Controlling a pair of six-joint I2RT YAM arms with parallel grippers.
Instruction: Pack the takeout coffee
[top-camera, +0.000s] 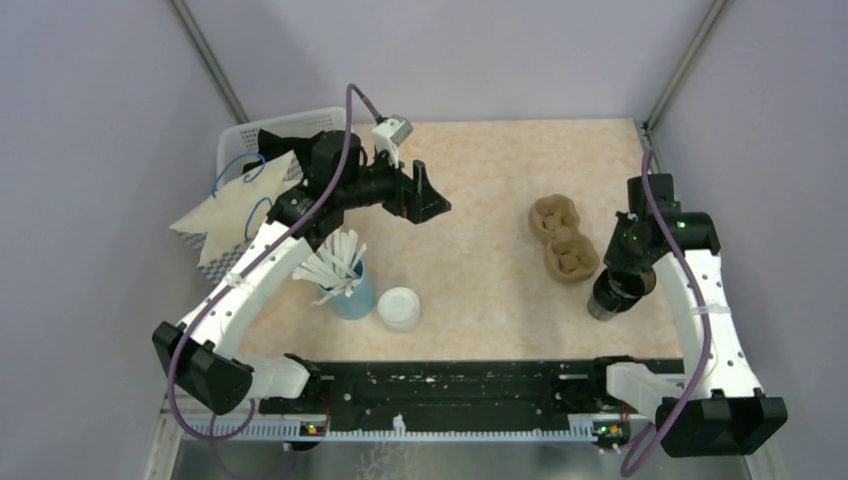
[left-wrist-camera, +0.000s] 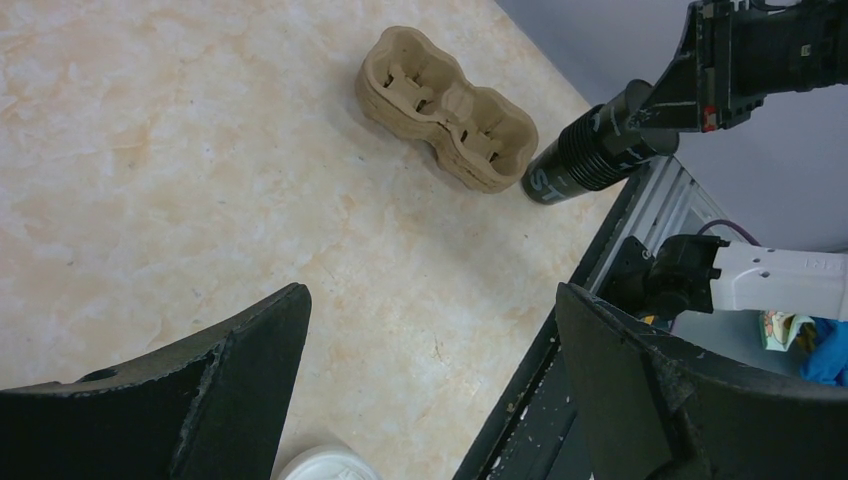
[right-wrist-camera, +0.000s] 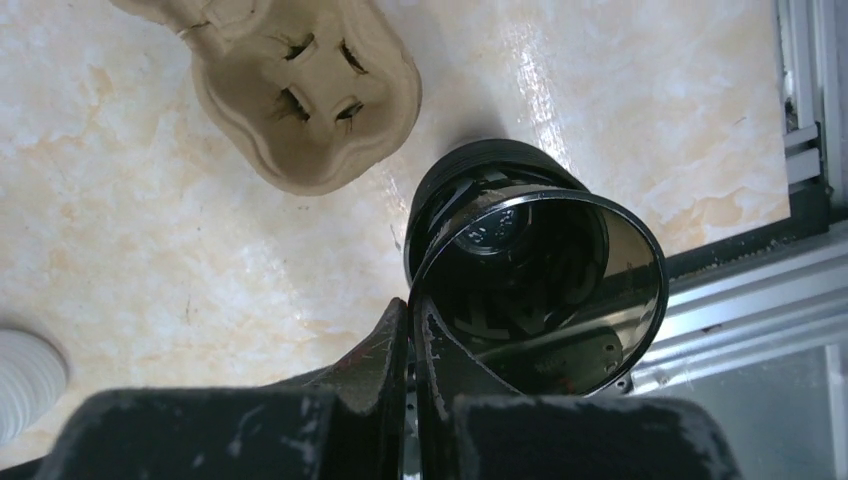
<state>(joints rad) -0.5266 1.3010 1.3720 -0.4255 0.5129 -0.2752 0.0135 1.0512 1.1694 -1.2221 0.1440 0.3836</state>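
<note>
A stack of white cup lids stands near the front middle of the table; from above only its round greyish-white top shows. The stack's edge also shows in the left wrist view (left-wrist-camera: 325, 465) and the right wrist view (right-wrist-camera: 25, 385). My left gripper (top-camera: 425, 195) is open and empty, raised above the back middle of the table (left-wrist-camera: 430, 380). My right gripper (top-camera: 628, 272) is shut on the rim of a lidless black cup (right-wrist-camera: 540, 270), held tilted beside a brown pulp two-cup carrier (top-camera: 562, 238). The fingers (right-wrist-camera: 395, 340) pinch the cup's wall.
A light blue cup of white straws (top-camera: 345, 280) stands just left of the stack of lids. A white basket (top-camera: 240, 140) with a cream paper bag (top-camera: 235, 215) is at the back left. A black rail (top-camera: 450, 385) runs along the near edge.
</note>
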